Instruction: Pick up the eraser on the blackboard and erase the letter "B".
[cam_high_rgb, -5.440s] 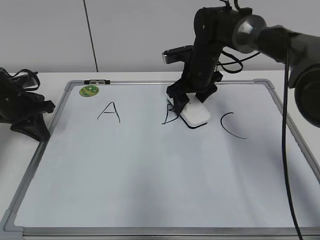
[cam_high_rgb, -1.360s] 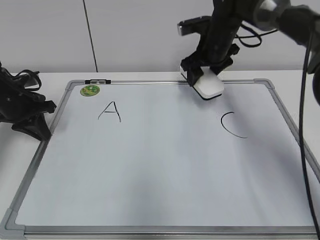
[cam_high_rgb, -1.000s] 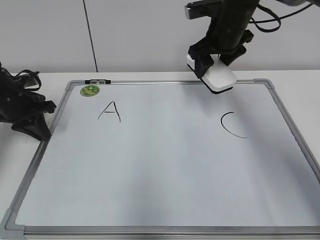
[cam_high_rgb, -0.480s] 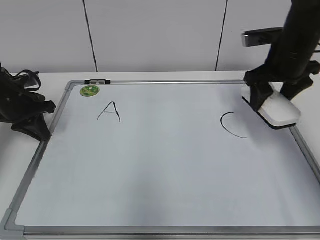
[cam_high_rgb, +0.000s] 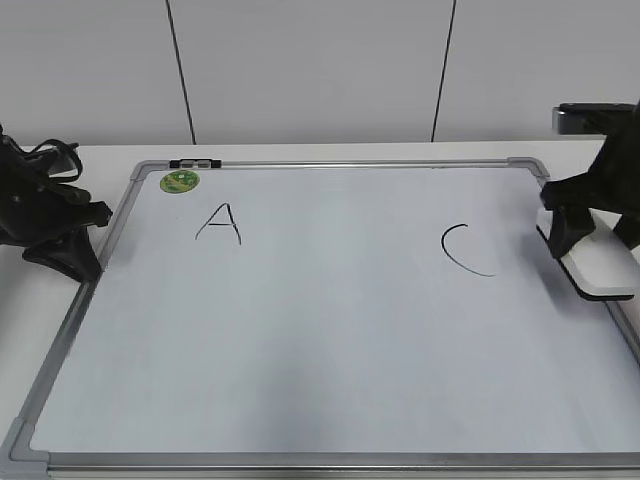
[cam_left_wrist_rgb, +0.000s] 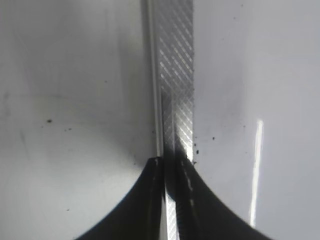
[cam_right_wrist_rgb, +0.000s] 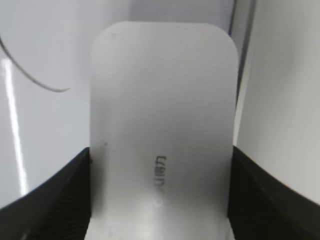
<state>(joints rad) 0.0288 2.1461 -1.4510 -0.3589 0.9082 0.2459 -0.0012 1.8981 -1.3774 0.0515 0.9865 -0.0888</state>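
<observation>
The white eraser (cam_high_rgb: 602, 270) with small grey print is gripped across its width by my right gripper (cam_high_rgb: 597, 252) at the right edge of the blackboard (cam_high_rgb: 320, 330), just right of the black "C" (cam_high_rgb: 465, 250). In the right wrist view the eraser (cam_right_wrist_rgb: 160, 115) fills the space between the jaws of the right gripper (cam_right_wrist_rgb: 160, 195) and partly overlaps the board's frame. I cannot tell if it touches the board. No letter "B" shows; the surface between the "A" (cam_high_rgb: 220, 222) and the "C" is bare. My left gripper (cam_high_rgb: 80, 262) is shut and empty at the board's left edge.
A round green sticker (cam_high_rgb: 179, 181) sits in the board's top left corner. The left wrist view shows the left gripper (cam_left_wrist_rgb: 172, 162) over the board's grey metal frame (cam_left_wrist_rgb: 176, 75). A white wall stands behind the table.
The "B" was wiped off the board. The right gripper lifted the eraser, carried it right past the "C" to the board's right edge. The left arm stayed still.
</observation>
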